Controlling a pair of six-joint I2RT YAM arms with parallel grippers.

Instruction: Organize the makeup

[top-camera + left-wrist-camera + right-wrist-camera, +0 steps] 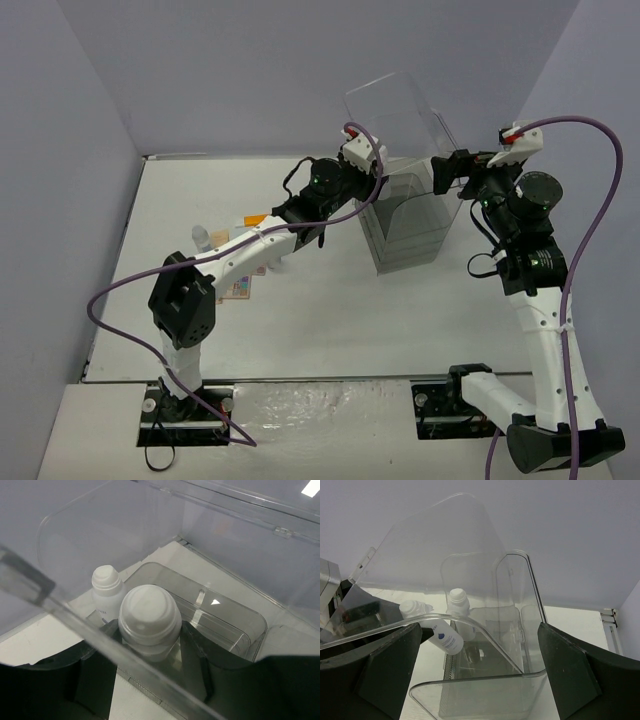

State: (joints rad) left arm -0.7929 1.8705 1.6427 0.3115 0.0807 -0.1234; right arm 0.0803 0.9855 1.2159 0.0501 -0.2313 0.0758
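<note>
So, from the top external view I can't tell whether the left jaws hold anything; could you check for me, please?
Observer: Yes, the left gripper is closed on a white bottle with a rounded cap.
Operator: Thank you. Is anything in the clear case yet?
Observer: A second white bottle stands upright in its top compartment, just behind the held one.

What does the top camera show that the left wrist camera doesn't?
Only the top view: the orange flat case and eyeshadow palette on the table, left of the clear case. Only the left wrist: a white bottle held in the left gripper, with a second bottle standing beside it. Both: the clear case, standing open.
</note>
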